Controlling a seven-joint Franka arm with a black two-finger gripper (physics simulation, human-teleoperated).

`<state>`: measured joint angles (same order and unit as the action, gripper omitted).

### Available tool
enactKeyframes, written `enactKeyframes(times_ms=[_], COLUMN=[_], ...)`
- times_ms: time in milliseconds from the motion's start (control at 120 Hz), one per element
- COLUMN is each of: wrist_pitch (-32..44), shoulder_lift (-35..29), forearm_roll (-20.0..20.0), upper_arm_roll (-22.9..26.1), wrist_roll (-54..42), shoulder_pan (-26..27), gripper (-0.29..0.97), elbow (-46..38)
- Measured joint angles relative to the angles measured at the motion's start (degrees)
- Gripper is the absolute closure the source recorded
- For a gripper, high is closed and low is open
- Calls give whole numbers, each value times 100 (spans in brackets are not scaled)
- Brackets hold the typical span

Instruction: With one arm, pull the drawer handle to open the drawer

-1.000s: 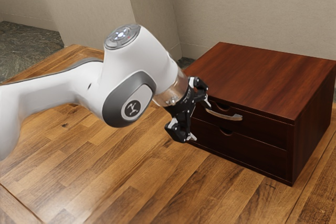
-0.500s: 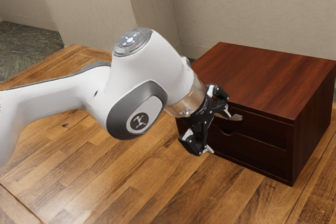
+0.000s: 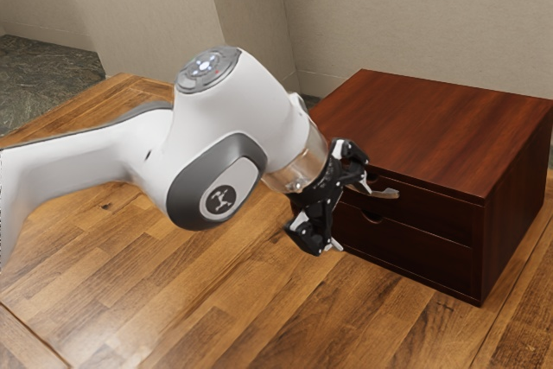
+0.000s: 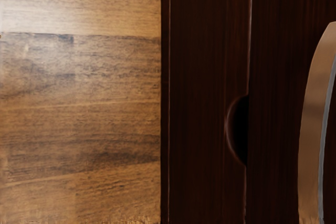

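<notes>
A dark red-brown wooden cabinet (image 3: 432, 127) with two drawers stands on the wood floor at the exterior view's right. The upper drawer (image 3: 436, 206) carries a curved metal handle (image 3: 385, 193). My black gripper (image 3: 358, 181) sits right at the handle's left end, its hand tilted down along the cabinet's front corner. Whether it has hold of the handle is hidden by the hand itself. In the wrist view the metal handle (image 4: 315, 145) is very close to the hand, beside the lower drawer (image 4: 205, 103) and its finger notch (image 4: 239, 129).
The lower drawer (image 3: 415, 248) looks flush with the cabinet front. Wood plank floor (image 3: 216, 300) spreads out in front of and to the left of the cabinet. A beige wall (image 3: 415, 15) stands behind it.
My hand moved right from the cabinet's left corner to the upper handle. In the last half second it drew back slightly to the left and rose a little.
</notes>
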<state>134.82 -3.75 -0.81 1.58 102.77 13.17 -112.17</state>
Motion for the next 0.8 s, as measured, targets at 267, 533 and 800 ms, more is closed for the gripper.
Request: enactKeyframes(times_ms=[267,533,800], wrist_pitch=[4,8,8], shoulder_lift=[88,286,379], forearm_roll=[3,-22,-49], upper_arm_roll=[-76,-72,-76], wrist_roll=[-66,-181,-305], shoulder_pan=[-158,-203,-220], gripper=[1,1,1], elbow=[18,164,380])
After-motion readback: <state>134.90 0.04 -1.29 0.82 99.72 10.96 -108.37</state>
